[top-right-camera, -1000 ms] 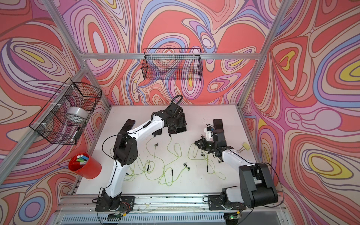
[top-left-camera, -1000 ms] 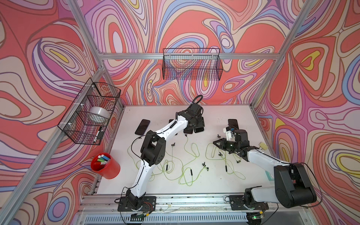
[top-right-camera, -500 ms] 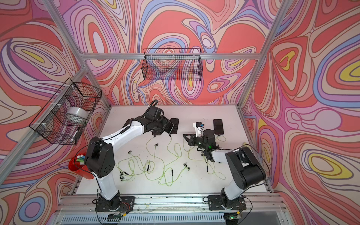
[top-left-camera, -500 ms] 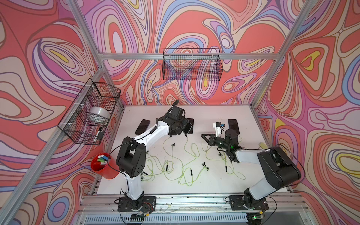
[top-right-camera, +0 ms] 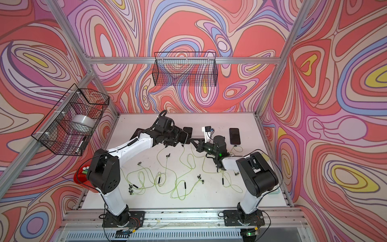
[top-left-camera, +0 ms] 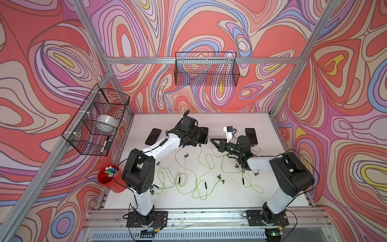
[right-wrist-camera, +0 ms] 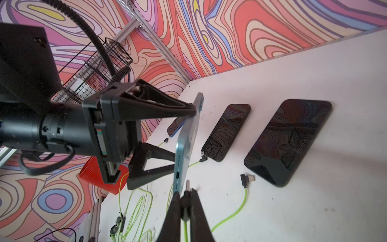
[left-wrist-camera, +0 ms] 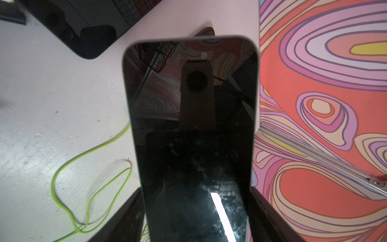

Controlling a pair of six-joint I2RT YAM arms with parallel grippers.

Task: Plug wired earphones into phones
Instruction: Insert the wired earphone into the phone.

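Grips a phone [left-wrist-camera: 192,125] by its long edges in the left pincer [right-wrist-camera: 185,138], raised off the tabletop [top-left-camera: 230,201] at mid-frame in both top views. Pinches a small plug [right-wrist-camera: 187,185] in the right pincer [right-wrist-camera: 186,201], jaws nearly together, metal tip just beside the phone's bottom edge (port close by). Flat toward the back: other phones [top-left-camera: 153,136]. Strewn across lower middle: yellow-green earphone cables [top-left-camera: 201,178].

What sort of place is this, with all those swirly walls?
Probably a robot test cell, not a home or shop: two arms bolted to a metal rail at a white table, patterned panels on an aluminium frame, and phones and earphones laid out as practice props.
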